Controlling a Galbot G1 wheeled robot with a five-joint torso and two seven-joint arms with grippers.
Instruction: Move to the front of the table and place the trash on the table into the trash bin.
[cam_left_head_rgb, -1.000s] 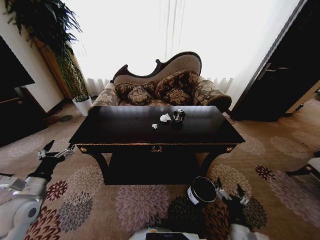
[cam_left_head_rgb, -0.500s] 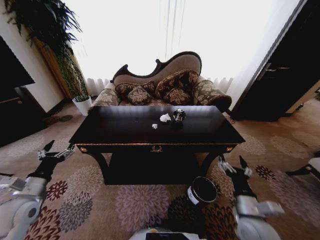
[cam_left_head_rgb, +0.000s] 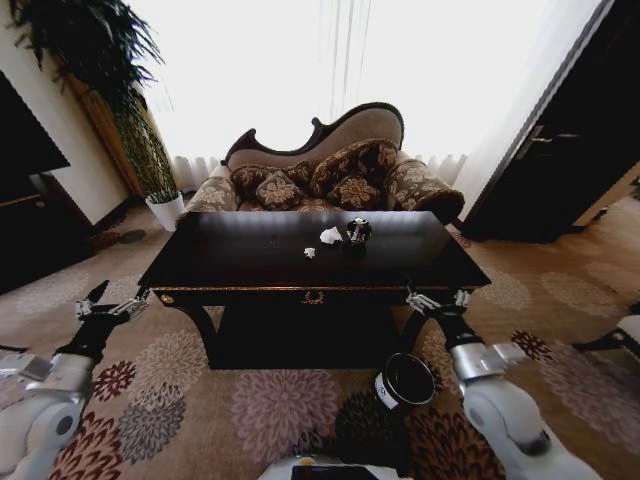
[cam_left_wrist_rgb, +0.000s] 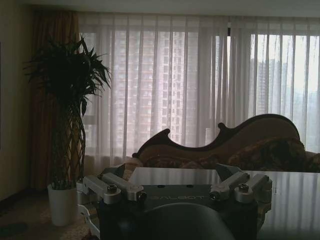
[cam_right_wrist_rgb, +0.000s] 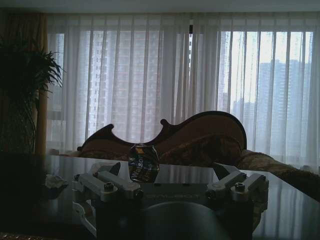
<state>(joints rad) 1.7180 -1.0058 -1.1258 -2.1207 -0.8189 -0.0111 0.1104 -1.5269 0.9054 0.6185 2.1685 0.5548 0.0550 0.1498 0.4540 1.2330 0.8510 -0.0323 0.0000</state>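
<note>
The dark glossy table (cam_left_head_rgb: 250, 265) stands straight ahead. On its top lie the trash pieces: a white paper lump (cam_left_head_rgb: 330, 235), a smaller white scrap (cam_left_head_rgb: 309, 252) and a dark shiny crumpled piece (cam_left_head_rgb: 358, 231). The right wrist view looks across the table (cam_right_wrist_rgb: 280, 200) at the dark piece (cam_right_wrist_rgb: 143, 162) and a paper lump (cam_right_wrist_rgb: 52, 181). The dark trash bin (cam_left_head_rgb: 403, 381) with its white label sits on the carpet by the table's front right leg. My right gripper (cam_left_head_rgb: 435, 300) (cam_right_wrist_rgb: 170, 185) is open at the table's front right edge, empty. Left of the table, my left gripper (cam_left_head_rgb: 110, 307) (cam_left_wrist_rgb: 175, 187) hangs open and empty.
A patterned sofa (cam_left_head_rgb: 330, 175) stands behind the table before bright curtains. A tall plant in a white pot (cam_left_head_rgb: 166, 208) (cam_left_wrist_rgb: 62, 202) is at the back left. Dark furniture (cam_left_head_rgb: 30, 215) lines the left wall and a dark door (cam_left_head_rgb: 570, 150) the right. Flowered carpet surrounds the table.
My right arm has risen from low beside the trash bin up to the table's front right edge. The left arm and the trash have not moved.
</note>
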